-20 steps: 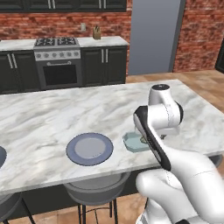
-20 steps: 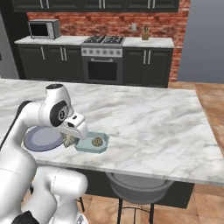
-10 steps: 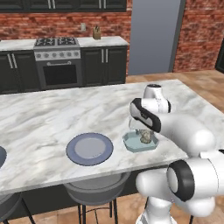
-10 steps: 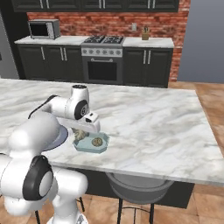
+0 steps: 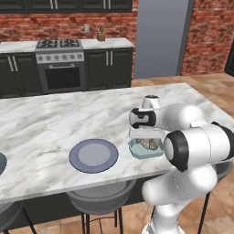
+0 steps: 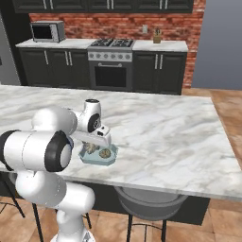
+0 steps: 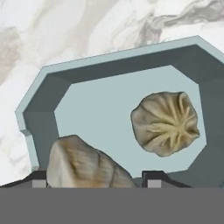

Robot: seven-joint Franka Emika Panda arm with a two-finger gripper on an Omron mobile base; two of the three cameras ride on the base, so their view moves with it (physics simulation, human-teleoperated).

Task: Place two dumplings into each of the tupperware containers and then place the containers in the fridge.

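Observation:
One pale teal tupperware container sits near the front edge of the marble island. A pleated beige dumpling lies on its floor. My gripper hangs low over the container's near end. It is shut on a second dumpling, which sits between the fingertips just above the container floor. A tall grey strip at the far left edge of the right base view may be the fridge; I cannot tell.
A round dark blue-grey plate lies bare to the left of the container. A dark rounded shape is cut off at the counter's left edge. Stools stand under the island's front edge. Stove and cabinets line the back wall.
The hand has moved from between the plate and the container to right over the container and gone lower. The arm's elbow has swung forward. The jaw gap has stayed the same.

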